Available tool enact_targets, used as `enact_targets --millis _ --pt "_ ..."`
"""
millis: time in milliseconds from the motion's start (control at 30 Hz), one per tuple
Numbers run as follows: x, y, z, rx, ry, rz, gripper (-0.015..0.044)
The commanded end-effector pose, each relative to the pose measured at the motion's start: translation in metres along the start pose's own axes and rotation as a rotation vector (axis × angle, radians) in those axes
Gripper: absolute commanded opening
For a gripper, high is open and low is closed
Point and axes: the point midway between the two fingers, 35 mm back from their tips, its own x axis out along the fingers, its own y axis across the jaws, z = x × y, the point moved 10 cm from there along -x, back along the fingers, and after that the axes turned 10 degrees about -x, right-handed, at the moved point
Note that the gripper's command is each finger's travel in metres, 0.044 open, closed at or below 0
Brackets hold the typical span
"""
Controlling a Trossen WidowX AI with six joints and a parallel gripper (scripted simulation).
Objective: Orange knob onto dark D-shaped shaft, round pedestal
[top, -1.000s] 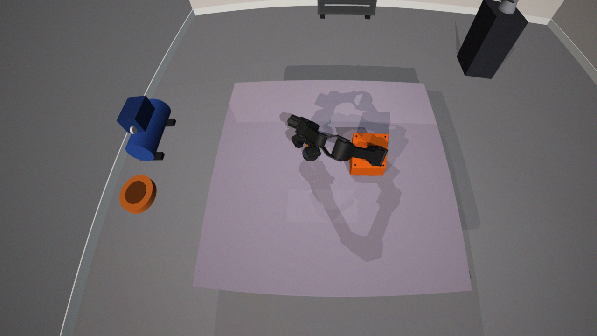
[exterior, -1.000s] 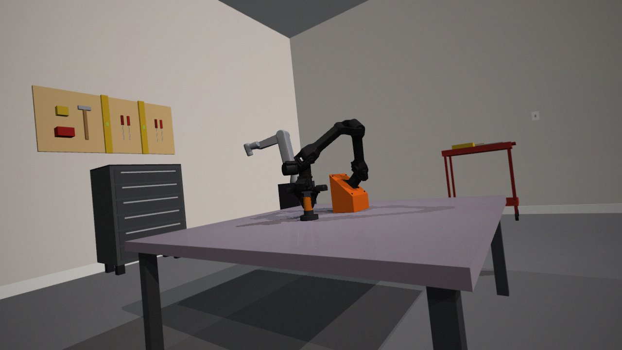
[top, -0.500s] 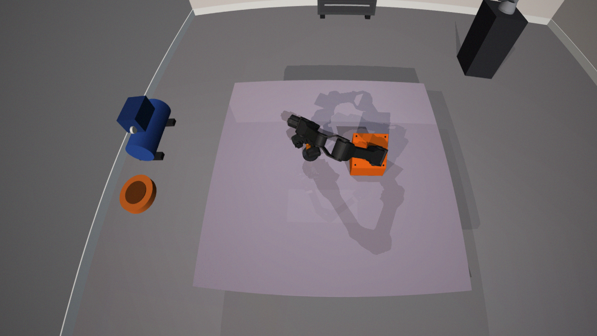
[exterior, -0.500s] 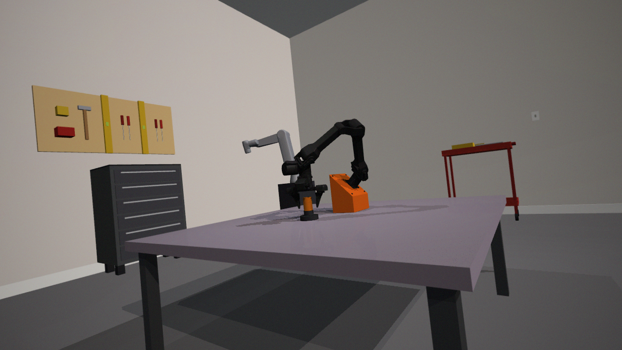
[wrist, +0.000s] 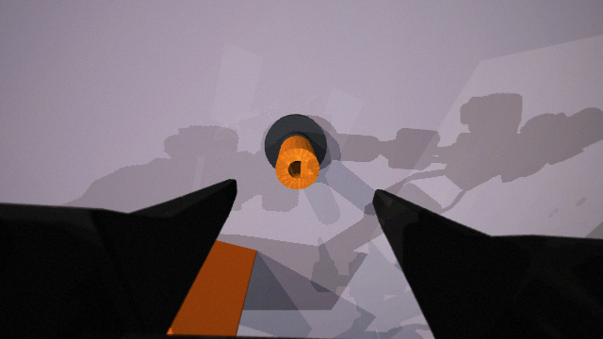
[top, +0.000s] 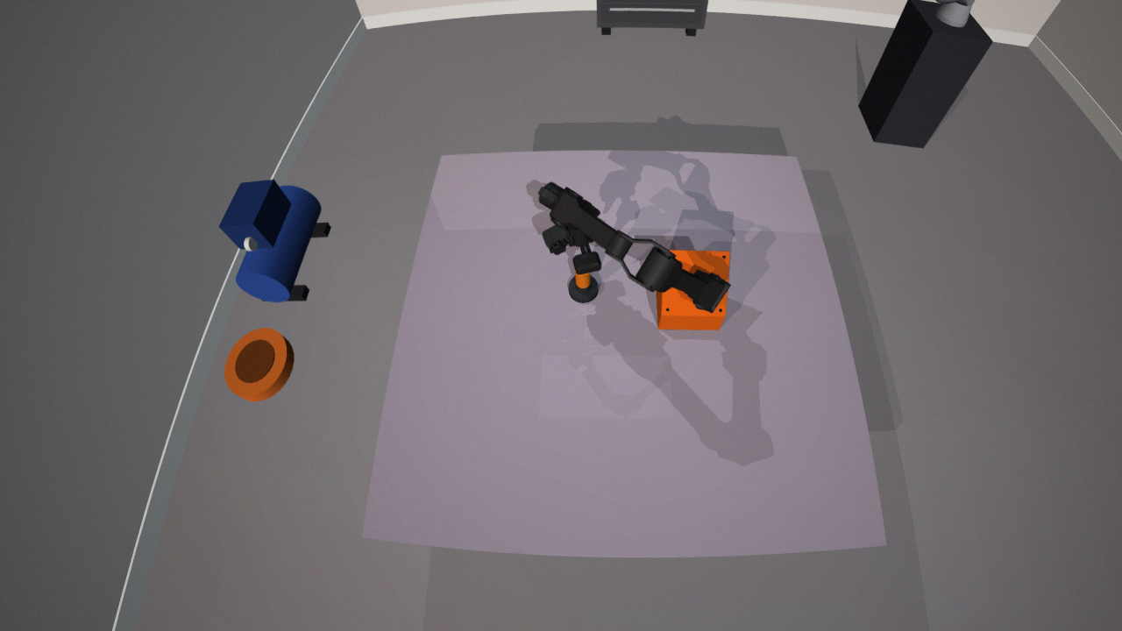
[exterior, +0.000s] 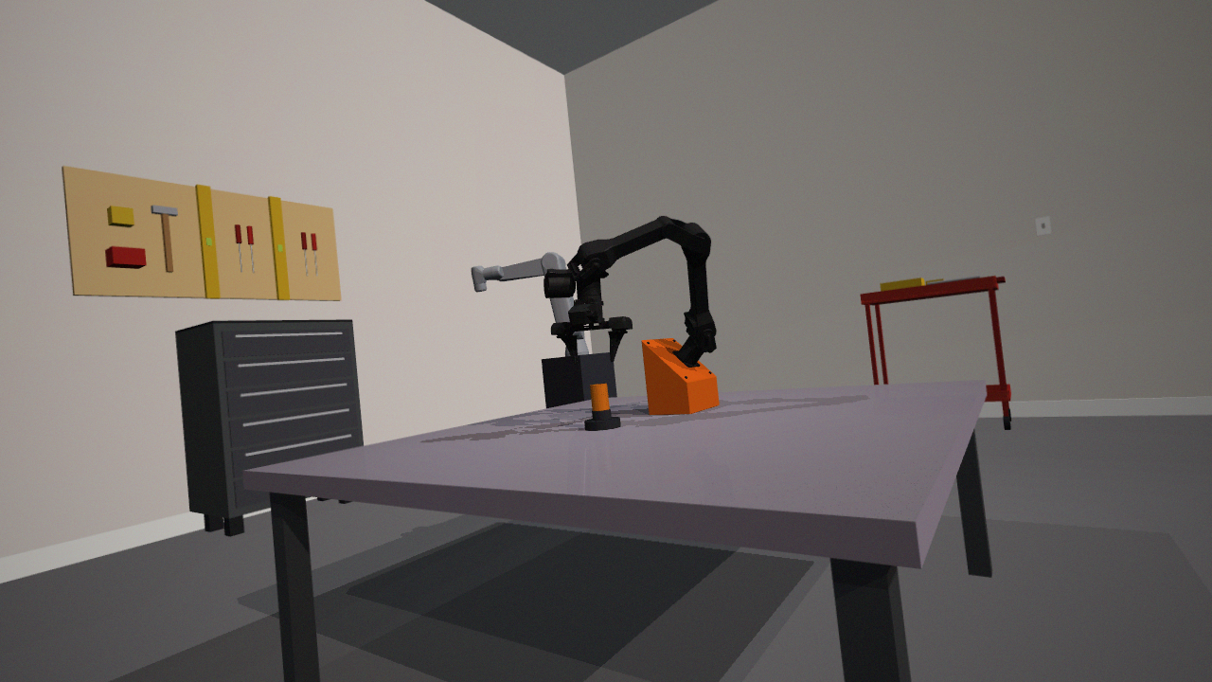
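The orange knob point(top: 583, 280) point(exterior: 599, 397) point(wrist: 311, 169) stands upright on the dark round pedestal point(top: 583, 297) point(exterior: 602, 423) point(wrist: 296, 123). In the exterior view its lower end meets the pedestal's narrow collar, and no bare shaft shows between them. The wrist view shows its top face with a dark D-shaped hole, the flat side to the right. The shaft is hidden inside the knob. My gripper point(exterior: 590, 356) point(wrist: 306, 190) is open and empty, above the knob, with one finger to either side of it in the wrist view and neither touching it.
The arm's orange wedge base point(top: 690, 322) point(exterior: 669, 394) point(wrist: 214, 287) stands on the lilac table point(top: 628, 486) point(exterior: 593, 475), right of the pedestal in the top and exterior views. Arm shadows cross the table top. A blue tank, a drawer cabinet and a red cart stand off the table.
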Motion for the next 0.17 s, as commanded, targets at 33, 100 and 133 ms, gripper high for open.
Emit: enact_targets --millis 33,100,133 --pt "0.0027 -0.0015 0.0007 -0.002 0.019 0.016 0.0440" --pt "0.0027 -0.0015 0.0007 -0.002 0.019 0.016 0.0440" --pt "0.0027 -0.0015 0.0007 -0.002 0.019 0.016 0.0440"
